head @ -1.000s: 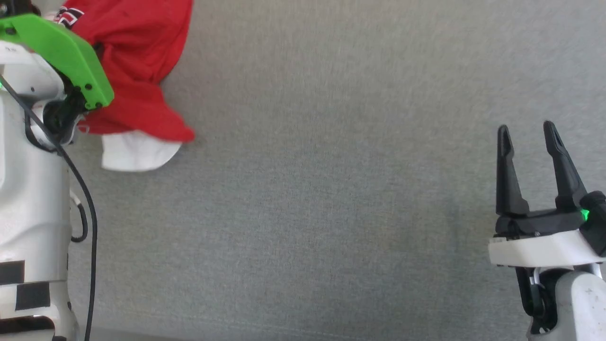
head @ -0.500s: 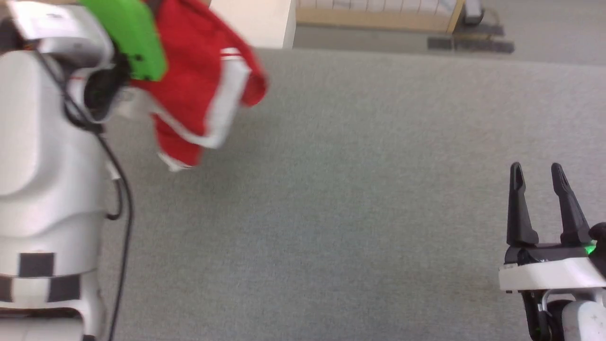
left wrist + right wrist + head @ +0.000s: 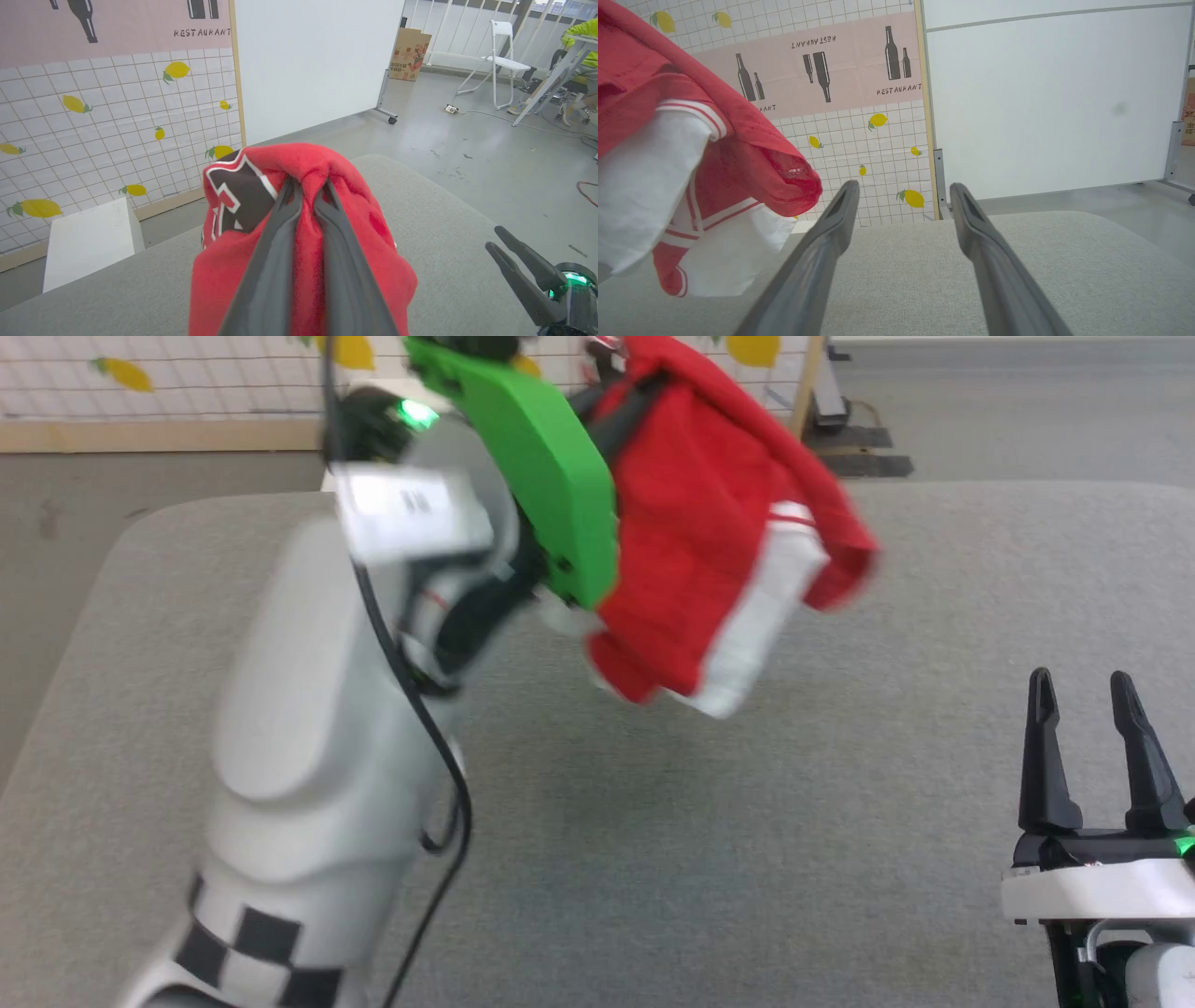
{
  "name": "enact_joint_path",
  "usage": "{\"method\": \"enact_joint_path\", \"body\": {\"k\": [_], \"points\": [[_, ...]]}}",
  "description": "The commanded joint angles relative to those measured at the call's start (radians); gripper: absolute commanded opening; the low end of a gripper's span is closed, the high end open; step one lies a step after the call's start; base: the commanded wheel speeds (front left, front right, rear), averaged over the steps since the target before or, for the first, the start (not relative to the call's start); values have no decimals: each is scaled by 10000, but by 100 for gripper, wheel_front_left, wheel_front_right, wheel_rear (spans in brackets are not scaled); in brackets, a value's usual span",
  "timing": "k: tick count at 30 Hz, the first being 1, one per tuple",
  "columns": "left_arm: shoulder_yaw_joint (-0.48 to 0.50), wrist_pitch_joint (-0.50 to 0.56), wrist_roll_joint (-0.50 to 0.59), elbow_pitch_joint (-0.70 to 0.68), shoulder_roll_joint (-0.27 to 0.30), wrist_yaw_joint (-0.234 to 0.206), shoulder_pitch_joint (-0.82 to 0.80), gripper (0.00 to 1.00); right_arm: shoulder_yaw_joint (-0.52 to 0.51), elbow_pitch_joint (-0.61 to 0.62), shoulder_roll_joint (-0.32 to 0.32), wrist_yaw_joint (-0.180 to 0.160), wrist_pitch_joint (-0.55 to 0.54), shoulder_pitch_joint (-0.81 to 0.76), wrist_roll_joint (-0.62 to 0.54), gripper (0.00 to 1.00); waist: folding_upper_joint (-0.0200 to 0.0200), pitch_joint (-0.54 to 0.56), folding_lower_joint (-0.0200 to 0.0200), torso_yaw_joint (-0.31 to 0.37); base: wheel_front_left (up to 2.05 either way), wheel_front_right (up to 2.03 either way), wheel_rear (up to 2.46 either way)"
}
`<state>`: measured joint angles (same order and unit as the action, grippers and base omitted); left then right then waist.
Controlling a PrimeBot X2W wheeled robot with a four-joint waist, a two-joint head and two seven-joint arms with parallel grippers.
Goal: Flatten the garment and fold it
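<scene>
Left tool (image 3: 309, 184) holds garment (image 3: 691, 551) above table (image 3: 840, 859)

Open grey table (image 3: 747, 859) ahead of right tool (image 3: 1079, 681); hanging garment (image 3: 691, 560), left arm (image 3: 308, 728) block left side.

Bright, even indoor light is washing over everything, barely throwing shadows on the grey table (image 3: 840, 803). Head view is smearing the garment (image 3: 691, 551) and left arm (image 3: 308, 728) with motion blur; wrist views are looking crisp, just bending lines near the edges.
</scene>
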<state>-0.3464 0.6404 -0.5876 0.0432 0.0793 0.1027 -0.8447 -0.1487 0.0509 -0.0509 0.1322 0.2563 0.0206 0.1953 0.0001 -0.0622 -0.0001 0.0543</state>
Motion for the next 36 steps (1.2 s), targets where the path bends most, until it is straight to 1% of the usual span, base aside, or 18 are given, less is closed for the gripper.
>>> {"method": "enact_joint_path", "body": {"k": [1, 3, 5, 6, 8, 9, 11, 14, 18, 19, 20, 21, 26, 31, 34, 36], "points": [[-107, -413, 100, -65, -74, -132, 269, 0, -28, 68, 6, -15, 53, -45, 56, 100, -1, -144, 1, 236, 0, 0, 0], [-577, -1055, 404, 8, -167, -237, 606, 0, -52, 110, 6, -15, 54, -25, 48, 100, -1, -283, 1, 356, 0, 0, 0], [-1004, -1787, 431, 285, -246, -602, 1142, 0, -60, 142, 6, -15, 54, 0, 19, 100, -1, -462, 1, 486, 0, 0, 0], [-1246, -2076, 504, 429, -261, -713, 1344, 0, -61, 151, 6, -15, 54, 14, 13, 100, -1, -531, 1, 533, 0, 0, 0], [-1643, -2776, 585, 880, -279, -1142, 1799, 0, -57, 195, 6, -15, 54, 59, 0, 100, -1, -725, 1, 647, 0, 0, 0], [-1990, -3110, 762, 1202, -283, -1300, 1980, 0, -51, 225, 7, -15, 54, 96, 3, 100, -1, -847, 1, 707, 0, 0, 0], [-2499, -3618, 602, 1832, -285, -1564, 2350, 0, -24, 242, 7, -15, 54, 182, 7, 100, -1, -1038, 1, 814, 0, 0, 0], [-3249, -4092, 598, 2922, -287, -1787, 2570, 0, 39, 270, 7, -15, 54, 324, 28, 100, -1, -1301, 1, 945, 0, 0, 0], [-3815, -4530, -25, 4041, -288, -2067, 2525, 0, 61, 255, 7, -15, 54, 491, 58, 100, -1, -1544, 1, 1041, 0, 0, 0], [-3913, -4702, -186, 4240, -289, -2159, 2433, 25, 46, 238, 7, -15, 54, 517, 61, 100, -1, -1570, 1, 1040, 0, 0, 0], [-4006, -4843, -275, 4373, -289, -2228, 2340, 76, 29, 223, 7, -15, 54, 534, 62, 100, -1, -1586, 1, 1032, 0, 0, 0], [-4109, -4989, -408, 4504, -289, -2281, 2220, 100, 1, 207, 7, -15, 54, 548, 60, 100, -1, -1591, 1, 1010, 0, 0, 0], [-4362, -5644, -957, 4715, -289, -2441, 1729, 100, -114, 125, 7, -15, 54, 523, 28, 100, -1, -1370, 1, 804, 0, 0, 0], [-4180, -6281, -1194, 4384, -275, -2600, 1610, 100, -161, 98, 7, -15, 55, 369, -7, 100, -1, -906, 1, 520, 0, 0, 0], [-3892, -6752, -1179, 3808, 48, -2814, 1880, 100, -172, 80, 7, -15, 55, 228, -17, 100, -1, -643, 1, 393, 0, 0, 0], [-3696, -7166, -1046, 3287, 452, -3054, 2213, 100, -172, 82, 7, -15, 55, 136, -28, 100, -1, -492, 1, 318, 0, 0, 0]]}}
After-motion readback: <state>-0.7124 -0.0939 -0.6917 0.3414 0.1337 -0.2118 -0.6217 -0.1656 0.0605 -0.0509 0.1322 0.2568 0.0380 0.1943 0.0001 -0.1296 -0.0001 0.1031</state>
